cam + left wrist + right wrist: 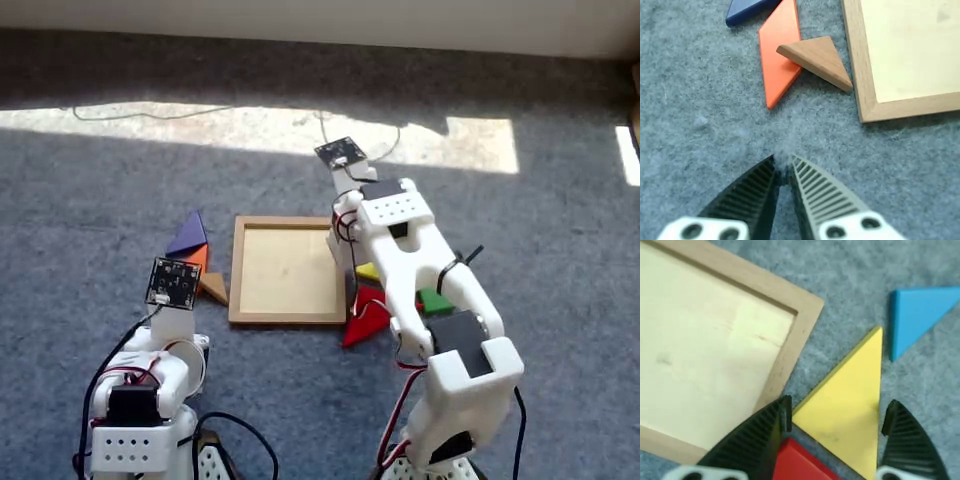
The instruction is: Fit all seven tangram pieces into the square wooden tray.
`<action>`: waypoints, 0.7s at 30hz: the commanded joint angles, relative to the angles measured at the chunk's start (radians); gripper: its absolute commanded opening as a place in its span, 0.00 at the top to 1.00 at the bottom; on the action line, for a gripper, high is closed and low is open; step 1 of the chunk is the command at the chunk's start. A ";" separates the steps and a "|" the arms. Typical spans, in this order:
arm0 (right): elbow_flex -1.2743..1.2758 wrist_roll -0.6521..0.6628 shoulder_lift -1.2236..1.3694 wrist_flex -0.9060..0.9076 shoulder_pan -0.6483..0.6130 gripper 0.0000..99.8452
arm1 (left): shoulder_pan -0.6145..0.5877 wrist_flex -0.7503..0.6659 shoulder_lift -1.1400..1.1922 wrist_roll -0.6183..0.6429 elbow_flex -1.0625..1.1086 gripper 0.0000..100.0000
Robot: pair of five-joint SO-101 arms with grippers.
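Right gripper [837, 415], jaws apart, straddles the yellow triangle [852, 385] just beside the wooden tray [805, 315], one edge facing its rim. Left gripper [783, 167], jaws together, hangs over open carpet [700, 140] near the tray's corner.

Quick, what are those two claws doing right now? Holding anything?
Left gripper: shut, holding nothing.
Right gripper: open, fingers either side of the yellow triangle, not gripping it.
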 commanded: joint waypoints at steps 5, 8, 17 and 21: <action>0.015 0.011 -0.016 -0.031 0.016 0.71 | 0.008 0.003 -0.007 -0.005 0.021 0.99; 0.047 0.011 -0.019 -0.031 0.016 0.71 | 0.008 0.003 -0.007 -0.005 0.021 0.99; 0.073 0.011 -0.018 -0.030 0.016 0.71 | 0.008 0.003 -0.007 -0.005 0.021 0.99; 0.073 0.038 -0.018 -0.030 0.016 0.71 | 0.008 0.003 -0.007 -0.005 0.021 0.99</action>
